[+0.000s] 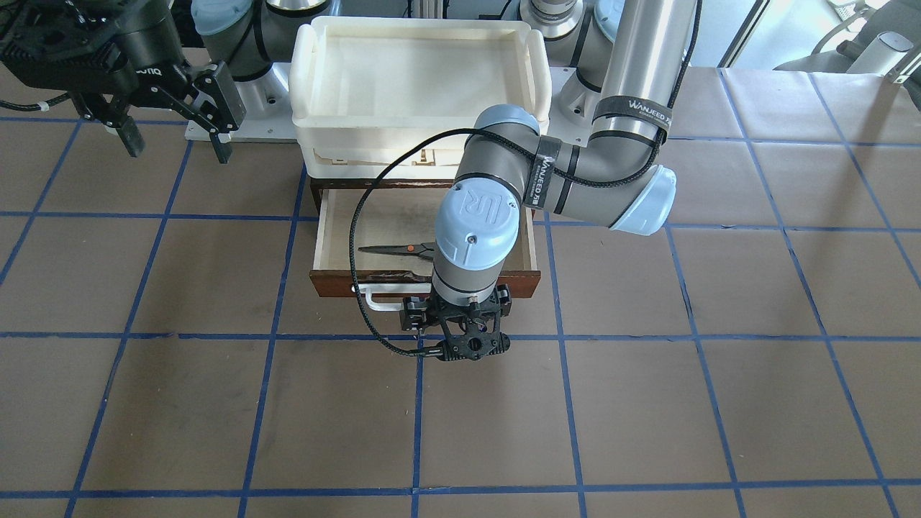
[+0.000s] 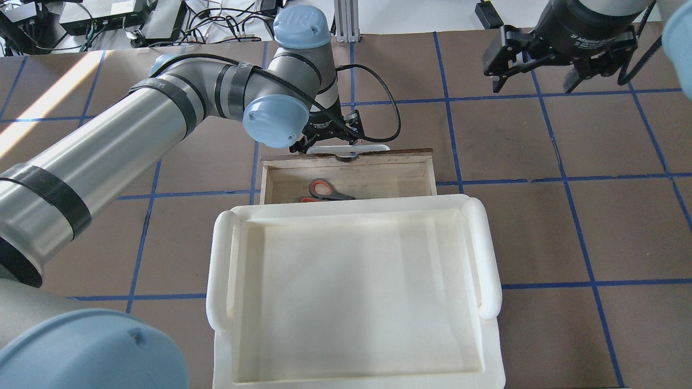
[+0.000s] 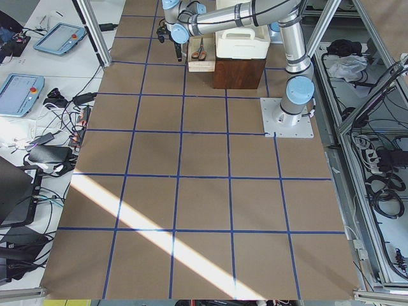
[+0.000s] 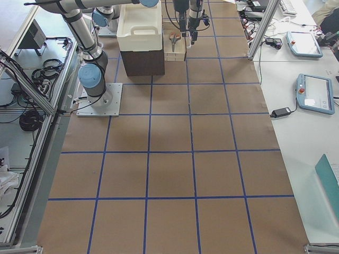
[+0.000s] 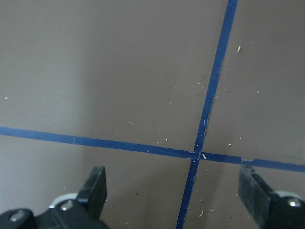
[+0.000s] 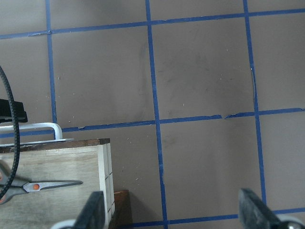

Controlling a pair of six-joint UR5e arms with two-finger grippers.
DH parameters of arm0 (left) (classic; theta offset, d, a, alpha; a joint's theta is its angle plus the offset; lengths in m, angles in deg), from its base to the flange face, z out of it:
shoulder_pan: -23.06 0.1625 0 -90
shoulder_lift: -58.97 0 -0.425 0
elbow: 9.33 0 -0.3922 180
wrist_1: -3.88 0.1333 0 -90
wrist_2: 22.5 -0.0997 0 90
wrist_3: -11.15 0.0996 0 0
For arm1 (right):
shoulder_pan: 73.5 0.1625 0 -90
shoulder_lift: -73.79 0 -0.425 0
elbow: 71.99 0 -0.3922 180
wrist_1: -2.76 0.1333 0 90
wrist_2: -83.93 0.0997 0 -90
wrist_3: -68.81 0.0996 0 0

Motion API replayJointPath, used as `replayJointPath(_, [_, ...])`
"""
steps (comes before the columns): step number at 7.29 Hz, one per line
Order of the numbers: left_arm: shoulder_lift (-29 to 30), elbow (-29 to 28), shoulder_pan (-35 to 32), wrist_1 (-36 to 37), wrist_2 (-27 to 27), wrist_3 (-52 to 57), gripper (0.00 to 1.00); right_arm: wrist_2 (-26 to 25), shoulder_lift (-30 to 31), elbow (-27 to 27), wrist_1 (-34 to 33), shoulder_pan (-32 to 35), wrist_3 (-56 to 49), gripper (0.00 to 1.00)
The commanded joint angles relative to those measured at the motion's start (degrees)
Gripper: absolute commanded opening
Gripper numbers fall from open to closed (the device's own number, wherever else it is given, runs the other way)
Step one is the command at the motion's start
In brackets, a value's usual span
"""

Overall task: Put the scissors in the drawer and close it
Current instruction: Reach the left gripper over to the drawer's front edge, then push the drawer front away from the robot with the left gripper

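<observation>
Judging the drawer (image 1: 360, 223) first: rigid wooden box, light load, should slide with a flat push on the front panel or on the white bar handle (image 1: 368, 295), which looks stiff but slick. The drawer stands well out from under the cream tray (image 2: 489, 254). The left gripper (image 5: 174, 188) hangs just outside the drawer front, beside the handle, pointing down at the table (image 5: 119, 71), fingers spread wide with nothing between them; contact with the handle can't be made out. The right gripper (image 1: 175, 137) is raised well apart from the drawer, likewise spread and empty. The scissors (image 2: 327, 192) lie flat inside the drawer: light, hard metal, probably no regrasp needed.
</observation>
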Motion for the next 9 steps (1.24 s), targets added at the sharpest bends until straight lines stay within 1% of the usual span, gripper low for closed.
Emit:
replayJointPath(1, [-0.91, -0.09, -0.05, -3.14, 1.39, -0.79, 1.00, 0.01, 0.04, 0.00, 0.10, 0.00, 0.01, 1.00])
replayJointPath(2, [-1.18, -0.09, -0.05, -4.28, 1.40, -2.80, 1.00, 0.01, 0.04, 0.00, 0.01, 0.00, -0.08, 1.00])
replayJointPath(5, [-2.14, -0.09, -0.05, -8.93, 1.40, -2.90, 1.00, 0.10, 0.04, -0.52, 0.01, 0.09, 0.01, 1.00])
replayJointPath(9, [-1.88, 0.00, -0.23, -13.42, 1.49, -2.90, 1.00, 0.18, 0.12, -0.62, -0.08, 0.09, -0.08, 1.00])
